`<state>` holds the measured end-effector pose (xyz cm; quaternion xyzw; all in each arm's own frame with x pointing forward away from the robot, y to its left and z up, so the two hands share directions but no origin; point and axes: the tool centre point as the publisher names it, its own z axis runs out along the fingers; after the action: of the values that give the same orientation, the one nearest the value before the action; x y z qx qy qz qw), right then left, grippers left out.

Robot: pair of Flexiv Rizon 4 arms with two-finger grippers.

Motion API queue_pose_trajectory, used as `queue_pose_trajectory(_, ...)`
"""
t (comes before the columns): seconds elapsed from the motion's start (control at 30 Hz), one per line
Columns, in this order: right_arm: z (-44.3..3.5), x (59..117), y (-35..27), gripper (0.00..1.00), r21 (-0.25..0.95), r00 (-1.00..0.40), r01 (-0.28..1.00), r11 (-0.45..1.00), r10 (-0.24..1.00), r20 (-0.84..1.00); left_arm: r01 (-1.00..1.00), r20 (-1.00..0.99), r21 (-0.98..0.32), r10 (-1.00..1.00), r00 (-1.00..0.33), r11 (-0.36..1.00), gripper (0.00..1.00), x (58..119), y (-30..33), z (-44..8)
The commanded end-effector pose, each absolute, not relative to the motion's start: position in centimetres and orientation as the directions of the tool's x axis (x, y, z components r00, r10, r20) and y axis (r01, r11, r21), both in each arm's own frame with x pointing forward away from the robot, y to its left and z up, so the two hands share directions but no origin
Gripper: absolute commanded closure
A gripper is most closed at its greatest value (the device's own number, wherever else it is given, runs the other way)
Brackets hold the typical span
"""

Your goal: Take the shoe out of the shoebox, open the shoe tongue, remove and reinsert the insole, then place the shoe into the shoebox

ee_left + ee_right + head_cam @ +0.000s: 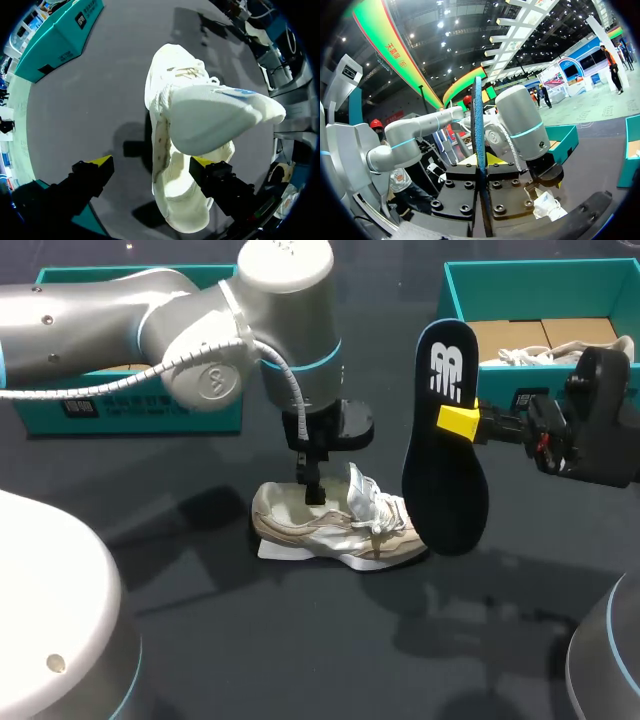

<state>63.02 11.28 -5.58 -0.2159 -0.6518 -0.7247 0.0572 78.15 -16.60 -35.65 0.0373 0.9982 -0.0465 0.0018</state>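
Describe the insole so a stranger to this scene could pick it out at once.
Start at the teal shoebox at far right. In front of it, the right gripper holds the insole upright beside the cream shoe. It is the only flat, black, foot-shaped piece.

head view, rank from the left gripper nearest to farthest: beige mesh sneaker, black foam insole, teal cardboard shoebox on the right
1. Beige mesh sneaker, directly under the left gripper.
2. Black foam insole, upright beside the sneaker's toe, in the right gripper.
3. Teal cardboard shoebox, at the right rear.
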Motion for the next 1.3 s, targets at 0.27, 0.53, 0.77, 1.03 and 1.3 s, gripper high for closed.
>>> queue_pose_trajectory(0.27, -5.4, 61.8, 10.9, 1.00, 0.920, -0.886, 0.363, -0.147, 0.252, 0.390, 0.075, 0.013, -0.098, 0.077, -0.997, 0.992, 0.10, 77.8, -17.5, -38.1)
queue_pose_trajectory(0.53, -5.4, 61.8, 10.9, 1.00, 0.920, -0.886, 0.363, -0.147, 0.252, 0.390, 0.077, 0.031, -0.099, 0.081, -0.996, 0.992, 0.54, 77.9, -17.5, -38.6)
queue_pose_trajectory(0.77, -5.4, 61.8, 10.9, 1.00, 0.920, -0.886, 0.363, -0.147, 0.252, 0.390, 0.108, 0.071, -0.112, 0.117, -0.991, 0.988, 1.00, 77.9, -17.6, -38.8)
queue_pose_trajectory(1.03, -5.4, 61.8, 10.9, 1.00, 0.920, -0.886, 0.363, -0.147, 0.252, 0.390, 0.205, 0.095, -0.118, 0.217, -0.972, 0.972, 1.00, 77.6, -17.3, -38.1)
queue_pose_trajectory(1.3, -5.4, 61.8, 10.9, 1.00, 0.920, -0.886, 0.363, -0.147, 0.252, 0.390, 0.379, 0.125, -0.157, 0.399, -0.908, 0.912, 1.00, 77.8, -17.4, -35.3)
